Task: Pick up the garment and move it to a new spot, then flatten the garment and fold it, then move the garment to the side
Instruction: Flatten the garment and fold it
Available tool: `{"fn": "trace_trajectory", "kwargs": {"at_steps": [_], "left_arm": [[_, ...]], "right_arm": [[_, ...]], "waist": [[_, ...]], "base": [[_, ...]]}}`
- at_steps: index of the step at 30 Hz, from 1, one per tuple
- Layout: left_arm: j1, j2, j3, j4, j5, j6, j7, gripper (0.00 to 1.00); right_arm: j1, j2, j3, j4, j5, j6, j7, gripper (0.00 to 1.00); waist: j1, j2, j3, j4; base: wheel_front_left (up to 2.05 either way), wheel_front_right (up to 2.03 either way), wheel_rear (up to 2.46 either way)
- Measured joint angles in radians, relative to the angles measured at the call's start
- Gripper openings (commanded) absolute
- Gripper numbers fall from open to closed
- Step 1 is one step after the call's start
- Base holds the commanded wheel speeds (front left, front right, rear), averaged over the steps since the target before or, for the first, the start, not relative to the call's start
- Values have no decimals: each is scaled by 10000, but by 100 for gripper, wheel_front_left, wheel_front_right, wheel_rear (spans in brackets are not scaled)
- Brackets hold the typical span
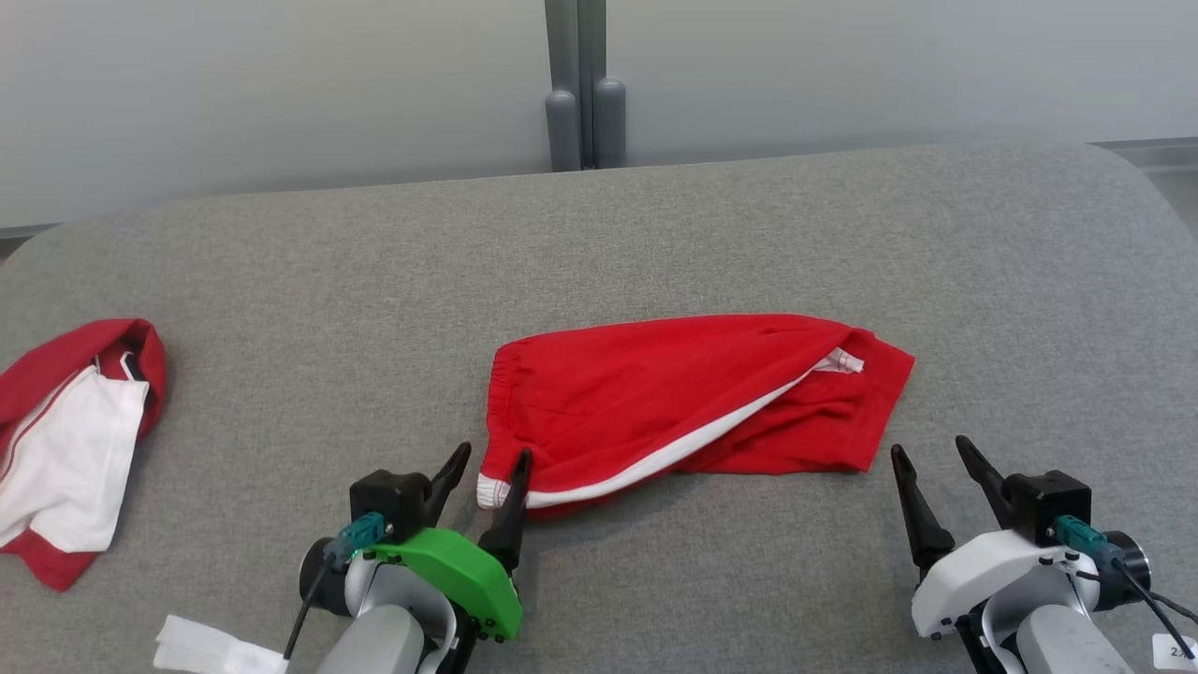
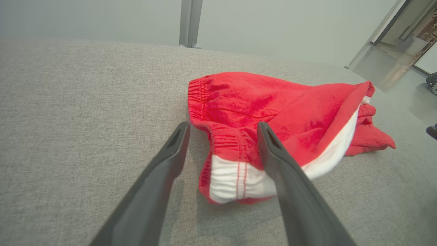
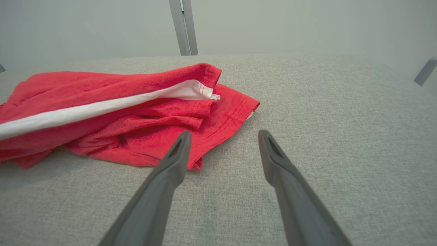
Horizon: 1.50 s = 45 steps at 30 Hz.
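Grey upholstered surface [image 1: 655, 234], red shorts [image 1: 674, 393] centre. Left gripper [image 1: 493, 452] spread astride waistband corner [image 2: 235, 177], right gripper [image 1: 929, 446] spread beside hem [image 3: 235, 112]: pinch both layers.

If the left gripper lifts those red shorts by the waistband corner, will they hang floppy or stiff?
Probably floppy: the red shorts lie in soft folds, so they should drape from the left gripper. Pushed, they would likely bunch on the textured grey surface.

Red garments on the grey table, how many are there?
2. Red shorts with a white side stripe lie at the centre of the grey table, by the left hand; a crumpled red-and-white garment lies at its left edge. None looks hidden.
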Motion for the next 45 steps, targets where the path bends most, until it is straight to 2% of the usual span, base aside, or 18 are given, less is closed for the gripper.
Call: {"fn": "trace_trajectory", "kwargs": {"at_steps": [4,9,12,13,17,22,30,31,33,35,40,45], "left_arm": [[-725,15,-433,1398,-734,0,424,100],[-1160,25,-918,2249,-1266,0,408,98],[-1226,21,-1394,2351,-1678,0,360,13],[-1266,31,-1574,2320,-1779,0,320,0],[-1544,343,-1649,1829,-2011,0,54,0],[-1868,709,-71,581,-1348,88,-10,0],[-2670,757,897,1524,-410,261,-8,0],[-2796,767,1020,1674,-357,309,-10,8],[-2921,779,1256,2046,-272,389,-10,36],[-2945,803,1329,2539,-73,481,-8,100],[-2843,685,1712,2736,293,654,-8,100],[-2102,569,2236,1810,880,920,-6,100]], "right_arm": [[-48,4,61,-31,4,0,0,100],[-48,0,58,-54,4,-2,0,100],[-48,-8,23,-92,6,-2,0,100],[-49,-15,13,-102,8,0,0,100],[-58,-23,-54,-150,73,-2,0,100],[-195,17,-2,-234,79,0,0,100],[-837,115,704,-408,320,-2,2,100],[-912,121,805,-449,374,0,0,100],[-994,140,1064,-529,508,0,0,100],[-1045,125,1390,-591,635,0,0,100],[-1082,-19,2010,-955,1074,-2,2,100],[-1051,-161,2546,-1344,1392,0,0,100]], "waist": [[0,0,65,-145],[0,0,135,-239],[1,0,176,-226],[0,0,187,-210],[0,0,253,-119],[0,0,477,-42],[0,0,1051,-323],[0,0,1129,-398],[0,0,1272,-573],[0,0,1398,-759],[0,0,1618,-1052],[0,0,1560,-891]], "base": [[0,0,0],[0,0,0],[0,0,0],[0,0,0],[0,0,0],[0,0,0],[0,0,0],[0,0,0],[0,0,0],[0,0,0],[0,0,0],[0,0,0]]}}
